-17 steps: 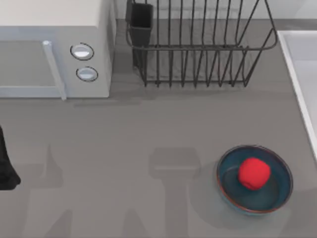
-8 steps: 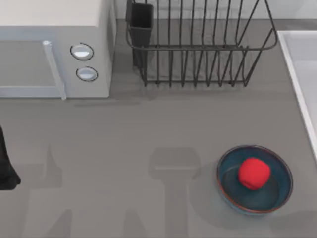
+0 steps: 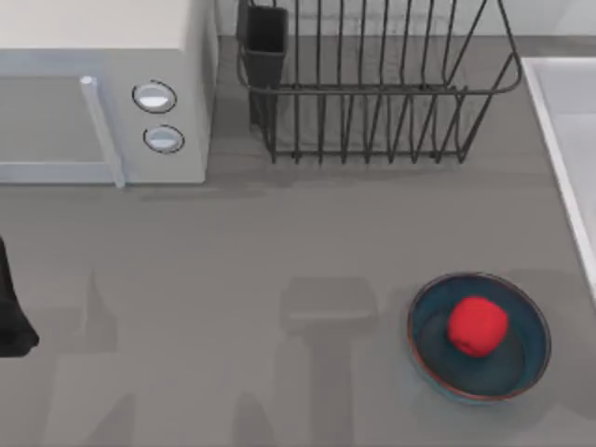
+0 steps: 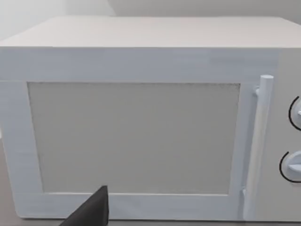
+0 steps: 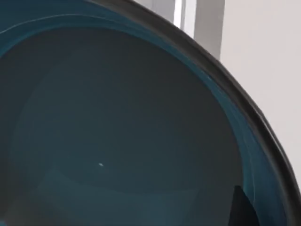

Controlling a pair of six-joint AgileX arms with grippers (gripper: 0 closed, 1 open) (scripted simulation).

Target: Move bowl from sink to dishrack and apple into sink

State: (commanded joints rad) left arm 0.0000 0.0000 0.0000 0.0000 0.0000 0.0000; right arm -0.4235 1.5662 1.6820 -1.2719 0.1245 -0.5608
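Bowl (image 5: 117, 132): teal, rigid, likely glaze-slick and chippable, close under right gripper (image 5: 242, 209) (grip cannot be told), apparently in far-right sink (image 3: 548, 121); best pinched at the rim; apple (image 3: 478, 325) in near-right twin bowl (image 3: 521, 368); left arm (image 3: 9, 317) parked near-left.

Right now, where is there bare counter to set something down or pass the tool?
Free: the wide grey counter between the white microwave, the dark wire dishrack and the teal-blue bowl holding the red apple. Tight: the strip between that bowl and the white sink rim.
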